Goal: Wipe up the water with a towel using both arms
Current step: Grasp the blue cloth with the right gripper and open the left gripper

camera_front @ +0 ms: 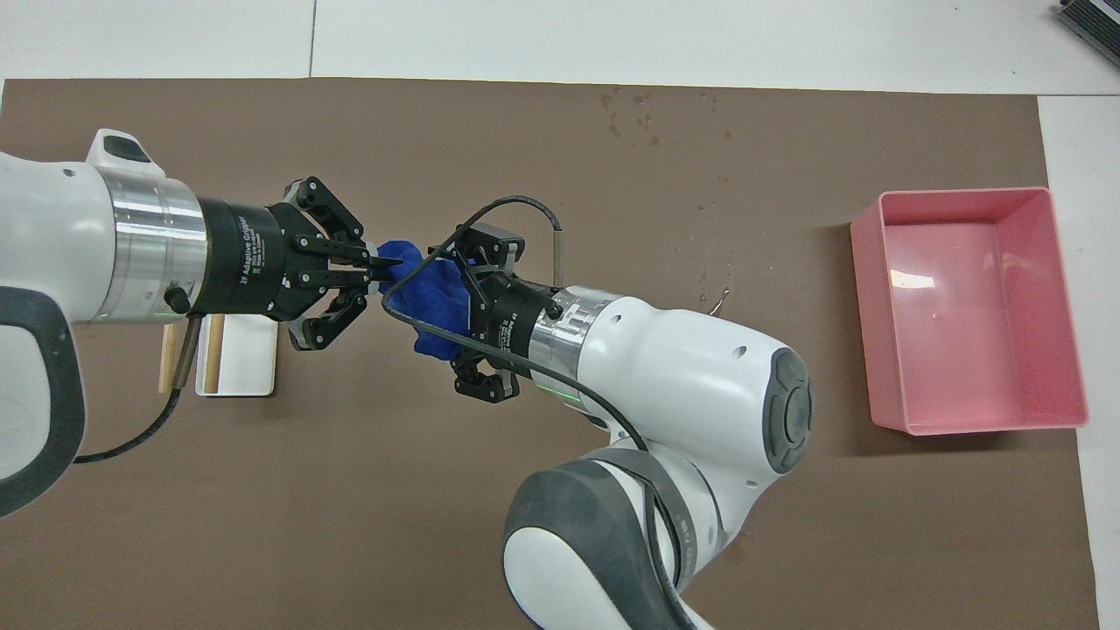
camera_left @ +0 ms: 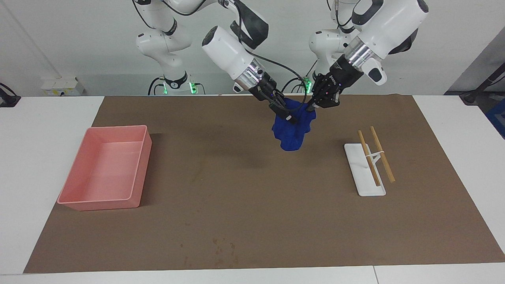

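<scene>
Blue cloth, the towel (camera_left: 292, 128), hangs in the air between our two grippers, above the brown mat (camera_left: 236, 221) and well up from it. Our left gripper (camera_left: 314, 105) pinches one upper corner, our right gripper (camera_left: 287, 115) is open, and the cloth hangs bunched. Relative to the towel, the water drops (camera_front: 652, 122) lie on the mat farther from us, toward the pink tray (camera_left: 77, 196).
</scene>
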